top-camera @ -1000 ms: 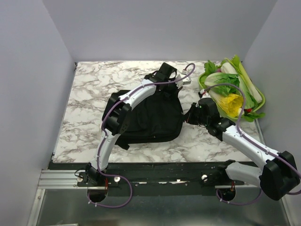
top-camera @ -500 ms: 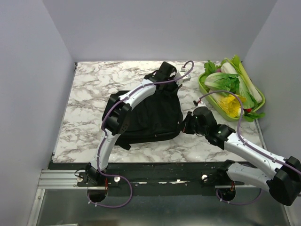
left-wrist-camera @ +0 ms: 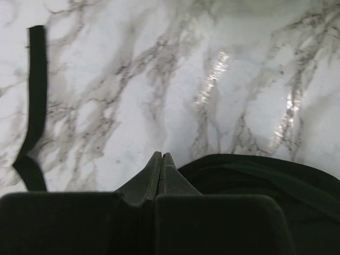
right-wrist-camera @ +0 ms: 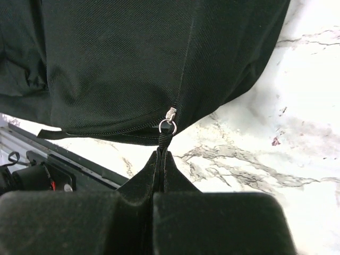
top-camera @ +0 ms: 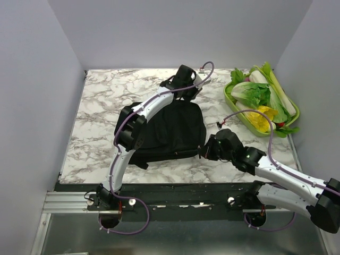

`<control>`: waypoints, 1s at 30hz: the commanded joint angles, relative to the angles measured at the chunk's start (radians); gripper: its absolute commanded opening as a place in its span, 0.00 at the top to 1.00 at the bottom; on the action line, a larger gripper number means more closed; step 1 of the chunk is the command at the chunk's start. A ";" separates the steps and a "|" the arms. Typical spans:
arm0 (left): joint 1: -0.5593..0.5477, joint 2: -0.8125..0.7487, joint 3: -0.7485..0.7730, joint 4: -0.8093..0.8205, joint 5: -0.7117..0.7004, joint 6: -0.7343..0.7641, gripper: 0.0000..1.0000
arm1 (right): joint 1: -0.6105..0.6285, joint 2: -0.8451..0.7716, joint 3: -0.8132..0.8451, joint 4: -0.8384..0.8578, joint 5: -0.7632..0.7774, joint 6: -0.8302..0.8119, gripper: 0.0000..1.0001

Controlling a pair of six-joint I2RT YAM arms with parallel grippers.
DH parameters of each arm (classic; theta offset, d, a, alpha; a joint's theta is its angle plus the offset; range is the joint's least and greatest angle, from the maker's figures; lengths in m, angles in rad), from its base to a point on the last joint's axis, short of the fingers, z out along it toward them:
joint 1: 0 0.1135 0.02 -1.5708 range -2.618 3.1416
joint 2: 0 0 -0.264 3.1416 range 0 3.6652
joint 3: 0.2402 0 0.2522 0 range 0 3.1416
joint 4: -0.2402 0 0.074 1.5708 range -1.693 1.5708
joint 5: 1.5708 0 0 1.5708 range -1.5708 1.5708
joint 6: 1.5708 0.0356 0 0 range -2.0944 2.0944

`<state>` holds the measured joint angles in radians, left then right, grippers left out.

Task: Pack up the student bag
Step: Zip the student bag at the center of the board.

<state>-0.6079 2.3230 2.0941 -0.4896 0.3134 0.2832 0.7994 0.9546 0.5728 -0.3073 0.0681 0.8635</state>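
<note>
Table (top-camera: 95,117) is white marble with grey veining, glossy enough that you get glare streaks in the left wrist view. Student bag (top-camera: 175,133) lies flat mid-table, between the two arms: soft black woven fabric, rounded corners, slumped rather than boxy. From your top view its long axis looks to run near-left to far-right, with the narrower end pointing at the far edge under the left arm. That arm covers the bag's left side, so treat the axis as approximate. Green plastic tray (top-camera: 295,112) sits at the far right, well apart from the bag, piled with leafy vegetables (top-camera: 255,93), pale-stemmed and green, with something yellow among them. Left gripper (left-wrist-camera: 161,156) is at the bag's far end, fingers clenched tip to tip above the marble, with a curved black fabric edge just beside them on the right. No fabric is pinched. A flat black strap (left-wrist-camera: 35,95) lies on the marble to its left, kinked near the lower end. Right gripper (right-wrist-camera: 162,154) is at the bag's near-right corner, clamped on the black cord of the zipper pull (right-wrist-camera: 169,123), a small silver slider with a metal ring, at the end of a zip line running along the bag's edge.
</note>
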 commanded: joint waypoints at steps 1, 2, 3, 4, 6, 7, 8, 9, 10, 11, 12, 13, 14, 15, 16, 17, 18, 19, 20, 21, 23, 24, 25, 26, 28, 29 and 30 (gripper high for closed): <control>0.071 0.018 0.069 0.051 -0.123 -0.059 1.00 | 0.024 0.013 0.030 -0.009 -0.021 0.013 0.99; 0.076 0.016 0.069 0.048 -0.125 -0.062 1.00 | 0.024 0.027 0.077 -0.009 -0.002 -0.004 0.99; 0.080 0.013 0.069 0.039 -0.106 -0.058 1.00 | 0.024 0.061 0.106 -0.010 0.008 -0.018 0.99; 0.089 0.007 0.069 0.010 -0.082 -0.050 1.00 | 0.021 0.084 0.137 -0.035 0.024 -0.027 0.99; 0.096 -0.034 0.040 -0.016 0.011 -0.029 1.00 | 0.021 0.125 0.220 -0.053 0.064 -0.064 0.99; 0.097 -0.056 0.020 -0.044 0.045 -0.010 0.98 | 0.017 0.131 0.239 -0.070 0.074 -0.069 1.00; 0.096 -0.082 -0.023 -0.059 0.082 0.029 0.96 | 0.014 0.133 0.248 -0.075 0.085 -0.076 0.99; 0.092 -0.132 -0.044 -0.079 0.157 0.055 0.93 | 0.014 0.133 0.249 -0.078 0.090 -0.075 0.99; 0.091 -0.154 -0.063 -0.108 0.188 0.069 0.84 | 0.011 0.122 0.240 -0.079 0.093 -0.073 0.99; 0.083 -0.175 -0.089 -0.128 0.219 0.088 0.78 | 0.009 0.115 0.230 -0.079 0.099 -0.061 0.99; 0.079 -0.203 -0.094 -0.156 0.287 0.137 0.73 | 0.011 0.107 0.214 -0.079 0.101 -0.052 0.99; 0.071 -0.214 -0.101 -0.208 0.312 0.154 0.63 | 0.009 0.089 0.181 -0.078 0.098 -0.040 0.99; 0.060 -0.221 -0.112 -0.231 0.329 0.174 0.59 | 0.011 0.079 0.161 -0.076 0.095 -0.017 0.99; 0.034 -0.234 -0.121 -0.250 0.342 0.189 0.56 | 0.009 0.069 0.142 -0.075 0.093 -0.005 0.99; 0.021 -0.240 -0.132 -0.271 0.345 0.212 0.52 | 0.009 0.058 0.107 -0.073 0.091 0.008 0.99; 0.005 -0.244 -0.159 -0.277 0.346 0.223 0.51 | 0.011 0.033 0.090 -0.073 0.096 0.031 0.99; -0.030 -0.252 -0.172 -0.283 0.349 0.237 0.50 | 0.009 0.020 0.073 -0.073 0.101 0.043 0.99; -0.047 -0.251 -0.177 -0.306 0.358 0.272 0.48 | 0.009 0.006 0.053 -0.073 0.105 0.054 0.99; -0.067 -0.249 -0.177 -0.320 0.355 0.286 0.48 | 0.009 -0.007 0.021 -0.070 0.111 0.075 0.99; -0.084 -0.232 -0.166 -0.337 0.351 0.296 0.48 | 0.009 -0.031 0.004 -0.067 0.113 0.081 0.99; -0.125 -0.199 -0.108 -0.423 0.358 0.313 0.47 | 0.011 -0.051 -0.026 -0.062 0.116 0.098 0.99; -0.133 -0.173 -0.097 -0.440 0.360 0.301 0.47 | 0.009 -0.066 -0.033 -0.059 0.114 0.100 0.99; -0.145 -0.162 -0.091 -0.457 0.360 0.289 0.46 | 0.011 -0.071 -0.036 -0.053 0.114 0.101 0.99; -0.151 -0.154 -0.089 -0.464 0.351 0.284 0.44 | 0.009 -0.076 -0.042 -0.052 0.114 0.101 0.99; -0.158 -0.151 -0.107 -0.434 0.336 0.269 0.39 | 0.009 -0.077 -0.042 -0.049 0.118 0.097 0.99; -0.159 -0.152 -0.130 -0.420 0.332 0.260 0.38 | 0.009 -0.077 -0.042 -0.049 0.116 0.092 0.99; -0.161 -0.151 -0.137 -0.412 0.325 0.246 0.37 | 0.009 -0.076 -0.041 -0.049 0.116 0.091 0.99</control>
<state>-0.7826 2.1559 1.9781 -0.8772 0.6296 0.5419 0.8097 0.8875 0.5499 -0.3561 0.1558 0.9428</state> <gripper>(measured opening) 0.606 0.013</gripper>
